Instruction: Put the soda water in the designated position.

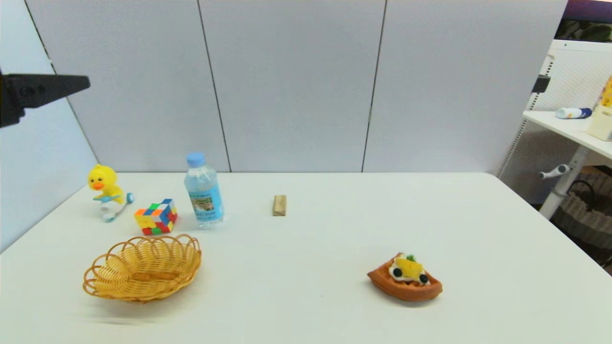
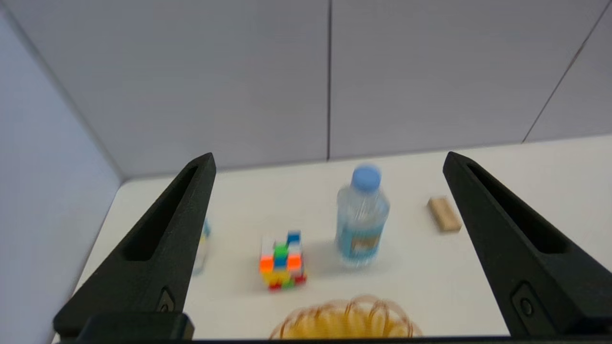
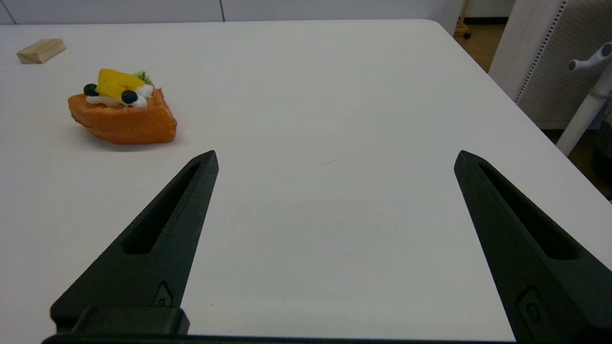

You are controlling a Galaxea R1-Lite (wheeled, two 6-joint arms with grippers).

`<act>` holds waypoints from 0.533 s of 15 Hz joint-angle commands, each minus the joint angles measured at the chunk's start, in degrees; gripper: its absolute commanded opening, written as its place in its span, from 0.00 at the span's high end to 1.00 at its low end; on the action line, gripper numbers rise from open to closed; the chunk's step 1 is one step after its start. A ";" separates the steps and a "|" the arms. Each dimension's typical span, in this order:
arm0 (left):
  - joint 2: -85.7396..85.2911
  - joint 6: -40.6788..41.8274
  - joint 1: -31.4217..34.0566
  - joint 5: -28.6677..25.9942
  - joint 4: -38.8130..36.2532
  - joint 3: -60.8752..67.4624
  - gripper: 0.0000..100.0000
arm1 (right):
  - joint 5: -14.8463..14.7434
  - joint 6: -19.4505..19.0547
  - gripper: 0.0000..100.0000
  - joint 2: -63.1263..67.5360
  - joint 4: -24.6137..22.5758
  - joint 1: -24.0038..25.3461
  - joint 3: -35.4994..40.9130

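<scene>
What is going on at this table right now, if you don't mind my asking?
Nothing is being held yet. The left gripper hangs open in the air above the table's left side, looking down on the soda water, which stands upright between the colour cube and the wooden block. The right gripper is open over bare table near the waffle toy.

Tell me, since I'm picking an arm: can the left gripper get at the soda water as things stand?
Probably yes. The left gripper hangs open above the table, and the soda water stands upright with only the wicker basket in front of it; the cube sits apart beside it.
</scene>
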 commanded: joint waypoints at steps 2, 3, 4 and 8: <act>-27.69 0.57 -0.03 1.65 -8.98 35.05 0.00 | 0.00 0.00 0.00 0.07 0.04 0.01 0.01; -32.78 0.57 0.15 1.65 -10.30 40.76 0.00 | 0.00 0.00 0.00 0.07 0.04 0.01 0.01; -37.35 0.48 0.94 1.65 -10.65 45.59 0.00 | 0.00 0.00 0.00 0.07 -0.04 0.01 0.01; -53.26 0.83 6.04 1.56 -10.56 58.78 0.00 | 0.00 0.00 0.00 0.07 -0.04 0.01 0.01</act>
